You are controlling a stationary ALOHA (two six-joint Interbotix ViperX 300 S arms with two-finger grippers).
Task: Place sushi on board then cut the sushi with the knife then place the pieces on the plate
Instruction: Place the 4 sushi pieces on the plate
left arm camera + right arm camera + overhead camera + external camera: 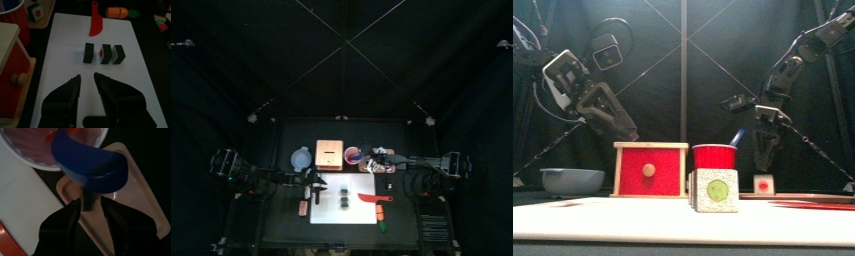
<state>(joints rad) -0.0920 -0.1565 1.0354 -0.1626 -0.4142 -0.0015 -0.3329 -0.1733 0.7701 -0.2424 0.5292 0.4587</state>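
Centre of table: the sushi roll (pixel 103 54) is lying on the white cutting board (pixel 67 45), about mid-board, as three dark green blocks. One block is standing just apart from the other two, which are touching. A red spot is showing in the gap, on the end face of the middle block. In the front view the roll's end face is showing a green disc on a speckled pale ground. The roll is covering the foot of the red cup (pixel 716 157) behind it.

The red knife (pixel 95 25) is lying flat on the board beyond the roll, apart from it. An orange toy (pixel 117 12) is sitting off the board's far end. Another coloured toy near it is being cut off at the picture's edge.

The left gripper (pixel 87 76) is hovering over the near end of the board, short of the roll. Its jaws are standing a narrow gap apart and holding nothing. The wooden box (pixel 13 75) with its red drawer front is standing beside the board, only partly in view from the wrist.

The right gripper (pixel 93 203) is hanging at the red cup, with the pink tray (pixel 137 188) showing beneath it. The blue knife (pixel 83 158) is leaning out over the cup's rim, with a dark sushi piece showing below it by the gripper. Whether that piece is being gripped, I cannot tell. The knife is blocking much of the cup's inside.

In the front view the blue-grey bowl (pixel 572 180) is sitting left of the box. A small white toy (pixel 763 183) with a red mark is standing right of the cup, too small to identify.
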